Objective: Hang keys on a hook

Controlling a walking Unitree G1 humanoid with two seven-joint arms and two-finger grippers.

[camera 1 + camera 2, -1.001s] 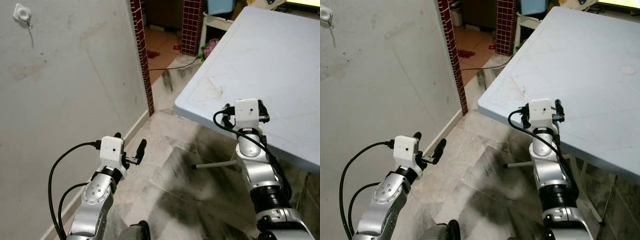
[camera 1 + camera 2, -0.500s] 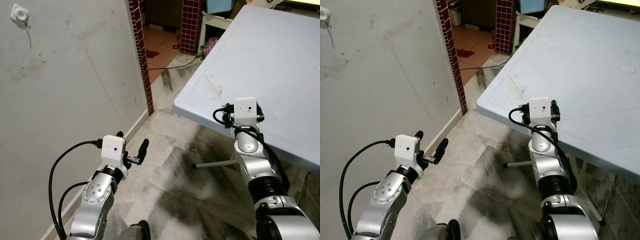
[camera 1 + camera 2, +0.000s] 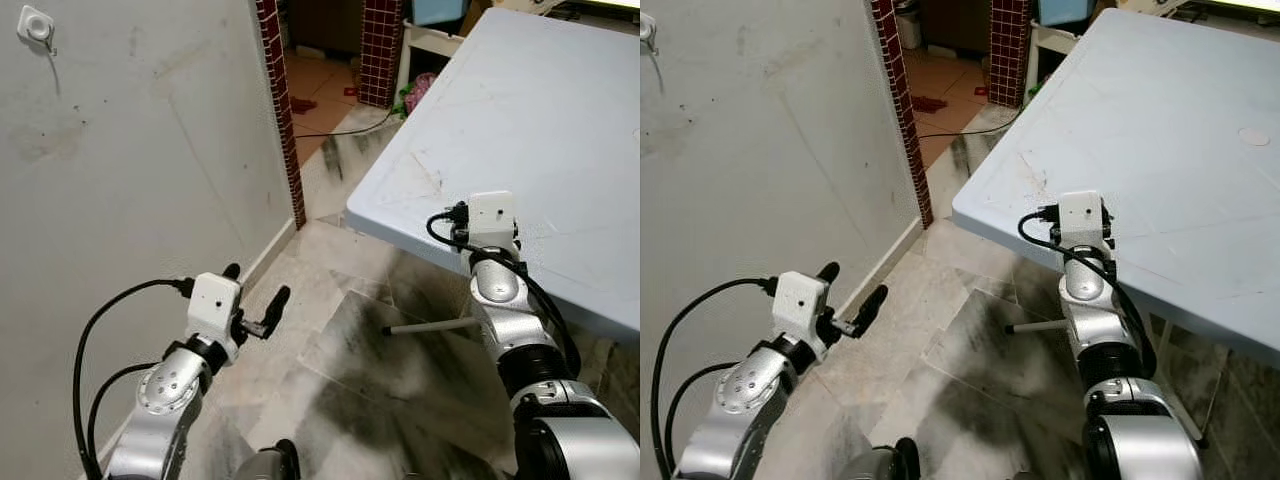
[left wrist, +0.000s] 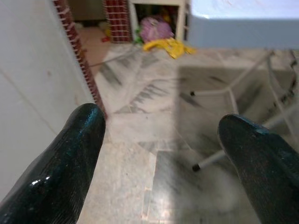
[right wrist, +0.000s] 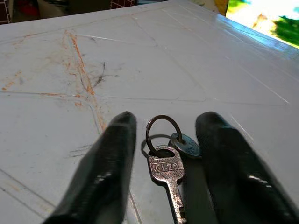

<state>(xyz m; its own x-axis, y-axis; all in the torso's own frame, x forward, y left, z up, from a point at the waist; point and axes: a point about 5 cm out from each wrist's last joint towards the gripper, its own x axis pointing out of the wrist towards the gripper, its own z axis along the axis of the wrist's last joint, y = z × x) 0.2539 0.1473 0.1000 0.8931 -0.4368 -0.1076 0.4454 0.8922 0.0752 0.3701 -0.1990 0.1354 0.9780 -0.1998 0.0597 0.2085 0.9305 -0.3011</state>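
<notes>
Right gripper [image 5: 161,158] open, straddling keys [image 5: 166,158] flat on table [image 5: 70,70]. Left gripper [image 4: 159,149] open, idle. Risk: flat keys skidding from closing fingers. Hook [image 3: 37,26] at ten o'clock.

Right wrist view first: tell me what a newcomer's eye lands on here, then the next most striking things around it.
The keys on a ring lie flat on the pale blue table, between the two open fingers of the right pincer. High on the grey wall at the robot's left sits a small white hook. The left pincer is open, at about table height over the marbled floor beside that wall.
</notes>
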